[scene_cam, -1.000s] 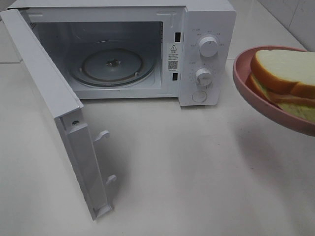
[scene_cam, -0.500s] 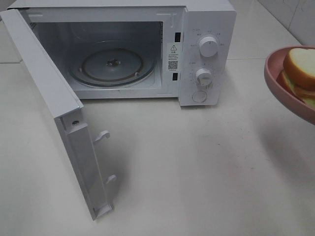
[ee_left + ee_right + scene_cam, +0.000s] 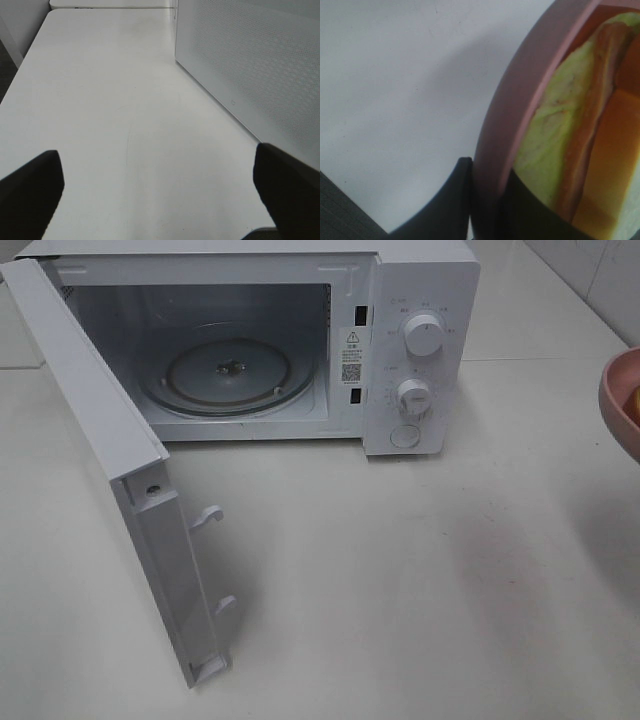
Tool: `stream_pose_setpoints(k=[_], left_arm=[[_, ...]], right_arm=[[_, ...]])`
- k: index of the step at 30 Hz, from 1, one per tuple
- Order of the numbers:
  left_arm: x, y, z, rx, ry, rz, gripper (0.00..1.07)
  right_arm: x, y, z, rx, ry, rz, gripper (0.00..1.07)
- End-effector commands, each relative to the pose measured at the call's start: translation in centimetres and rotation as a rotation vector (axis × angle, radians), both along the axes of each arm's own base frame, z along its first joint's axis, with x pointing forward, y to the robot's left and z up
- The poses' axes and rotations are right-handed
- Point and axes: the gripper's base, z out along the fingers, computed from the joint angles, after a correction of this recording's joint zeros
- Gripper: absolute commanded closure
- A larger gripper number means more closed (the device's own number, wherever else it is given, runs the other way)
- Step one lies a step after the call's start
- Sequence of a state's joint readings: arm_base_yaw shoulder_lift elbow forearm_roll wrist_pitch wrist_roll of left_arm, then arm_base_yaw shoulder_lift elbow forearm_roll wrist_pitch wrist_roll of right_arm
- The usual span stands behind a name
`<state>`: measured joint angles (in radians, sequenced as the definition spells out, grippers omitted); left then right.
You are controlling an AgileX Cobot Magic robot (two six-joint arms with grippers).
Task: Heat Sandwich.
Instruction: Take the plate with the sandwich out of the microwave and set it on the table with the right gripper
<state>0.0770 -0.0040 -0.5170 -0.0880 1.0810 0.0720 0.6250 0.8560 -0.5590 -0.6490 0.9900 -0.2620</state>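
Observation:
The sandwich [image 3: 580, 140] shows lettuce, meat and tan crust in the right wrist view, lying on the pink plate [image 3: 520, 110]. My right gripper [image 3: 487, 195] is shut on the plate's rim, one dark finger on each side of it. In the high view only a sliver of the plate [image 3: 620, 405] shows at the right edge, held above the counter, with a tiny bit of the sandwich [image 3: 634, 398]. My left gripper [image 3: 160, 170] is open over bare counter, holding nothing. Neither arm shows in the high view.
The white microwave [image 3: 420, 340] stands at the back with its door [image 3: 110, 440] swung wide open to the left and the glass turntable [image 3: 228, 370] bare inside. In the left wrist view the door's perforated panel [image 3: 250, 65] stands close beside the gripper.
The plate with the sandwich has moved right, almost out of the high view. The microwave and its door have not moved.

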Motion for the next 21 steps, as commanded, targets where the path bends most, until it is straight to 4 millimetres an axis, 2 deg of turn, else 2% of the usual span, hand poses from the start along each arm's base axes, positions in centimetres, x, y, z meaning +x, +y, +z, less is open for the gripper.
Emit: stream_pose_setpoints(k=[1, 14, 21], left_arm=[[-0.1, 0.0, 0.1, -0.001, -0.019, -0.002, 0.09], [-0.1, 0.0, 0.1, -0.001, -0.019, -0.002, 0.09], [-0.1, 0.0, 0.1, -0.001, -0.019, -0.002, 0.09]], right_arm=[[0.6, -0.1, 0.1, -0.013, -0.039, -0.060, 1.07], [2.5, 1.0, -2.1, 0.011, -0.008, -0.263, 1.07], [3.8, 1.6, -3.7, 0.022, -0.036, -0.435, 1.06]])
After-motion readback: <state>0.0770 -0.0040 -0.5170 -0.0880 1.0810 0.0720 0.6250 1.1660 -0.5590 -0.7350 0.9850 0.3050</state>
